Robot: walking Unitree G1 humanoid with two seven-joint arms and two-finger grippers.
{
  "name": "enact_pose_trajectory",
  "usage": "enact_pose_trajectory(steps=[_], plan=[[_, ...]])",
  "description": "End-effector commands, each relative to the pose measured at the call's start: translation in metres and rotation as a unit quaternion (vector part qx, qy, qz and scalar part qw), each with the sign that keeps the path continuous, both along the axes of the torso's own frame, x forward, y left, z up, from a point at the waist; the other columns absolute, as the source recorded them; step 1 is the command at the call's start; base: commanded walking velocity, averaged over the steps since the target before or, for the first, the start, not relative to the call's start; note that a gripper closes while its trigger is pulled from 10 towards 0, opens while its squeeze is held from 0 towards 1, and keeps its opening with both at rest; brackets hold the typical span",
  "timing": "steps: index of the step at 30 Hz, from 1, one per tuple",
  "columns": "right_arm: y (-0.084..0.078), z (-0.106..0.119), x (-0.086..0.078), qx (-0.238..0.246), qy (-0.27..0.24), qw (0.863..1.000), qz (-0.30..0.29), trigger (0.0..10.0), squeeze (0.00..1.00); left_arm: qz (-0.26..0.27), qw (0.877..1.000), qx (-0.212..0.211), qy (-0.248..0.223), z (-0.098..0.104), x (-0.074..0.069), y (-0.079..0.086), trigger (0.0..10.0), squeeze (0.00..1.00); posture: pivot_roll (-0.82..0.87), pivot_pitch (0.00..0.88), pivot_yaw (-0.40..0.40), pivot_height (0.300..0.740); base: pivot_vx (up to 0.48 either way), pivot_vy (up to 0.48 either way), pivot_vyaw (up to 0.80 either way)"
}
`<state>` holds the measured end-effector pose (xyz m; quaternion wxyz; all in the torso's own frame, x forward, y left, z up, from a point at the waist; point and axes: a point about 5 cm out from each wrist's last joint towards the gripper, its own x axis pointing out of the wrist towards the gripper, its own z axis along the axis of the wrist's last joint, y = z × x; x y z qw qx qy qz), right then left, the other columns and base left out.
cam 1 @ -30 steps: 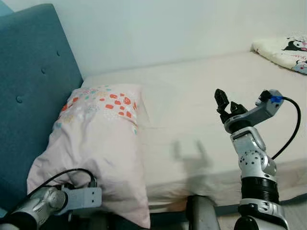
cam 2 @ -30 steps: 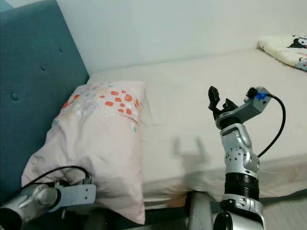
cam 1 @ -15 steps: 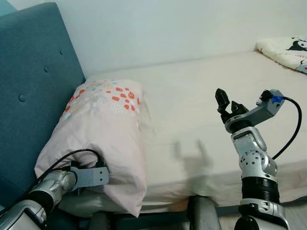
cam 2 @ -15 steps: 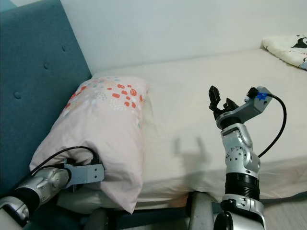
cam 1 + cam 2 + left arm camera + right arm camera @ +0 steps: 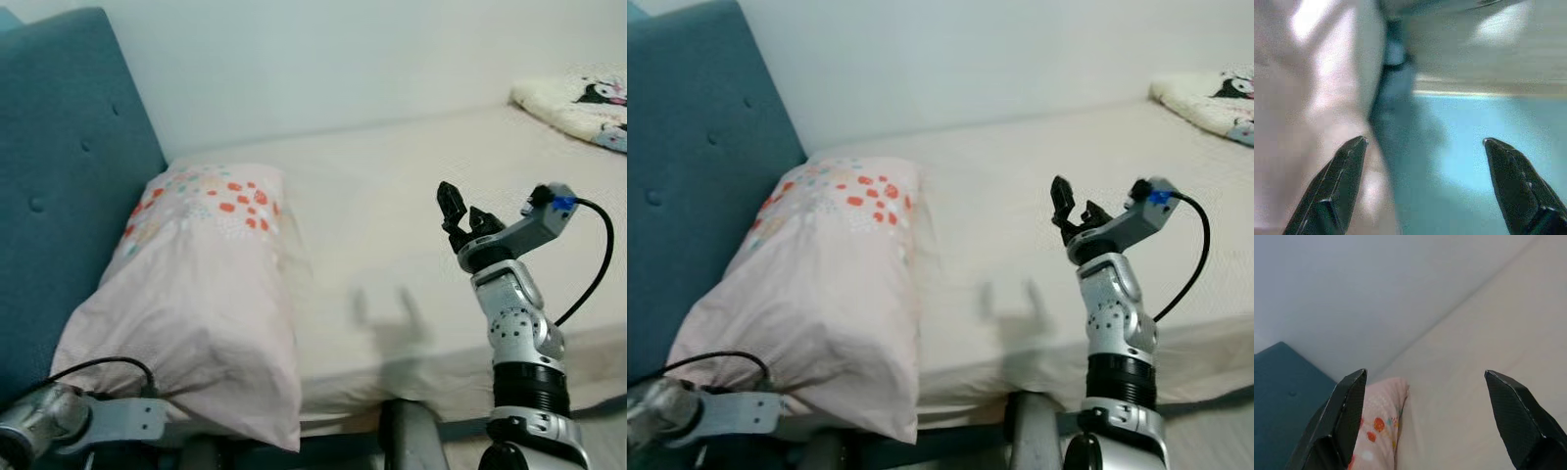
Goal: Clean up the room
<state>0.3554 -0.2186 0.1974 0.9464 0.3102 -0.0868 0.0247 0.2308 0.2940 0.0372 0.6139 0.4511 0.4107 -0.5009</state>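
Since half a second ago the left arm has dropped and pulled back toward the lower left corner of the left eye view, so its wrist now sits below the near end of the pink pillow [image 5: 201,294] rather than tucked up against it. The pillow itself looks about where it was, lying lengthwise along the left side of the bed [image 5: 411,206], its far end with the red and teal spots up near the teal headboard [image 5: 59,186] and its near end hanging over the front edge of the mattress.

Left gripper [image 5: 1422,181]: in the left wrist view the two black fingers [image 5: 1334,188] are spread wide with nothing between them. One finger is right by the pink fabric, but I can't tell if it's actually touching. Between the fingers you just see blurry blue and a pale strip.

Right gripper [image 5: 460,211] is raised in the right half of the left eye view, over the cream sheet, well apart from the pillow. Its fingers are apart too, holding nothing; the right wrist view looks out between them at the white wall [image 5: 1376,293], the sheet, and the spotted end of the pillow down low. A black cable [image 5: 598,264] loops off the right wrist.

Over in the upper right corner of the left eye view there's a folded cartoon-print blanket [image 5: 573,103] on the far end of the bed. A grey post [image 5: 407,436] shows at the bottom, just below the mattress edge.
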Motion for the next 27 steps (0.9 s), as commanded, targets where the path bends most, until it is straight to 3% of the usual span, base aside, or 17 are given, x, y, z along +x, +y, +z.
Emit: enact_pose_trajectory(steps=[1,2,4,5,6,7,8,9,11,12,13,16,17,20,25,26,27], plan=[[0.003,-0.006,0.001,0.001,0.015,1.0,0.011,10.0,0.0,0.002,0.999,-0.032,0.013,0.014,0.002,-0.001,10.0,0.0,0.01,0.0,0.025,0.497,0.0,0.0,0.0],[0.003,-0.006,0.001,0.001,0.015,1.0,0.011,10.0,0.0,0.002,0.999,-0.032,0.013,0.014,0.002,-0.001,10.0,0.0,0.01,0.0,0.025,0.497,0.0,0.0,0.0],[0.005,-0.005,0.002,0.0,0.013,1.0,0.019,10.0,0.0,-0.008,0.977,-0.211,0.017,0.058,0.002,-0.037,10.0,0.0,0.01,0.0,0.021,0.497,0.0,0.0,0.0],[0.007,-0.006,0.003,-0.005,0.013,1.0,0.024,10.0,0.0,-0.012,0.946,-0.324,-0.013,0.085,0.009,-0.061,10.0,0.0,0.01,0.0,0.021,0.497,0.0,0.0,0.0],[0.007,-0.006,0.003,-0.005,0.013,1.0,0.024,10.0,0.0,-0.012,0.946,-0.324,-0.013,0.085,0.009,-0.061,10.0,0.0,0.01,0.0,0.021,0.497,0.0,0.0,0.0],[0.008,-0.006,0.002,-0.004,0.006,1.0,0.029,10.0,0.0,0.075,0.932,-0.324,-0.142,0.12,0.067,0.009,10.0,0.0,0.02,0.0,0.019,0.497,0.0,0.0,0.0],[0.009,-0.006,0.002,-0.004,0.004,0.999,0.032,10.0,0.0,0.059,0.888,-0.422,-0.172,0.133,0.069,-0.021,10.0,0.0,0.01,0.0,0.019,0.502,0.0,0.0,0.0],[0.009,-0.006,0.002,-0.004,0.004,0.999,0.032,10.0,0.0,0.059,0.888,-0.422,-0.172,0.133,0.069,-0.021,10.0,0.0,0.01,0.0,0.019,0.502,0.0,0.0,0.0],[0.011,-0.007,0.001,-0.009,0.001,0.999,0.039,10.0,0.0,0.044,0.807,-0.567,-0.162,0.143,0.054,-0.087,10.0,0.0,0.01,0.0,0.021,0.512,0.0,0.0,0.0],[0.012,-0.007,0.001,-0.013,0.0,0.999,0.042,10.0,0.0,0.038,0.776,-0.617,-0.129,0.146,0.035,-0.116,10.0,0.0,0.01,0.0,0.021,0.516,0.0,0.0,0.0],[0.012,-0.007,0.001,-0.013,0.0,0.999,0.042,10.0,0.0,0.038,0.776,-0.617,-0.129,0.146,0.035,-0.116,10.0,0.0,0.01,0.0,0.021,0.516,0.0,0.0,0.0],[0.014,-0.012,-0.001,-0.02,0.006,0.999,0.048,10.0,0.0,0.148,0.693,-0.692,-0.14,0.149,0.051,-0.129,10.0,0.0,0.0,0.0,0.014,0.531,-0.16,0.0,0.0],[0.014,-0.012,-0.001,-0.02,0.006,0.999,0.048,10.0,0.0,0.148,0.693,-0.692,-0.14,0.149,0.051,-0.129,10.0,0.0,0.0,0.0,0.014,0.531,-0.48,0.0,0.0],[0.016,-0.015,-0.001,-0.029,0.009,0.998,0.054,10.0,0.0,0.204,0.631,-0.734,-0.145,0.148,0.056,-0.133,10.0,0.0,0.01,0.0,0.011,0.546,-0.245,0.0,0.0],[0.017,-0.015,0.0,-0.031,0.008,0.998,0.057,10.0,0.0,0.226,0.614,-0.741,-0.15,0.143,0.061,-0.134,10.0,0.0,0.01,0.0,0.009,0.556,0.0,0.0,0.0],[0.017,-0.015,0.0,-0.035,0.008,0.998,0.059,10.0,0.0,0.265,0.604,-0.731,-0.173,0.139,0.067,-0.135,10.0,0.0,0.02,0.0,0.012,0.56,0.0,0.0,0.0],[0.019,-0.016,0.001,-0.041,0.007,0.997,0.06,10.0,0.0,0.35,0.571,-0.711,-0.215,0.132,0.077,-0.134,10.0,0.0,0.02,0.0,0.014,0.57,0.0,0.0,0.0]])
